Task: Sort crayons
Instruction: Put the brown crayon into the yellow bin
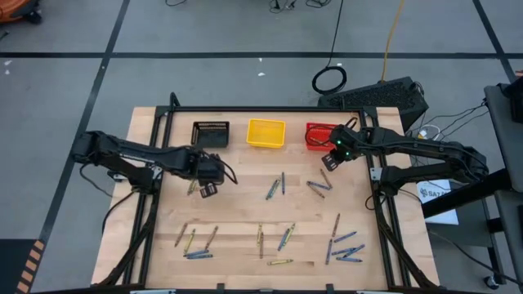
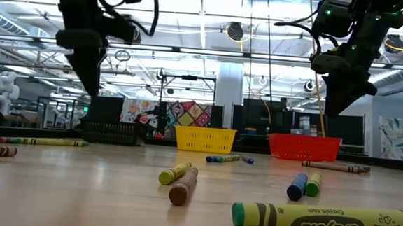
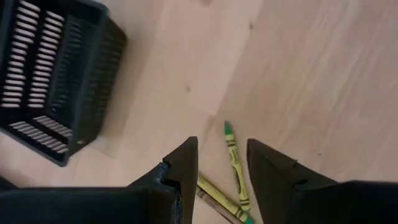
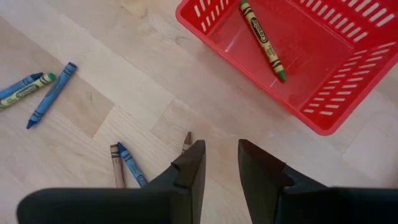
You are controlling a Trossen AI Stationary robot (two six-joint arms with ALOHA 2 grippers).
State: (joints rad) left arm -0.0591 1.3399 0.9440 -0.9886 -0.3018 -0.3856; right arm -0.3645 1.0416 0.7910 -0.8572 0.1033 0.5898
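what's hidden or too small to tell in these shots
- Black mesh basket: cut off by the left wrist view's edge; contents unclear in every view.
- Yellow mesh basket: the low view shows only its wall, hiding the inside.
- Thin wax crayons: too small in the high view for exact colours.

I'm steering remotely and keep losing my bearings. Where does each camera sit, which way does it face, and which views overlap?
High view: overhead, straight down on the table; both arms show.
Low view: tabletop height, facing the three baskets; both arms hang in from above.
Left wrist view: over the open left gripper, above a green crayon beside the black basket.
Right wrist view: over the open right gripper, beside the red basket holding one crayon.
Shared: red basket in high, low, right wrist views.
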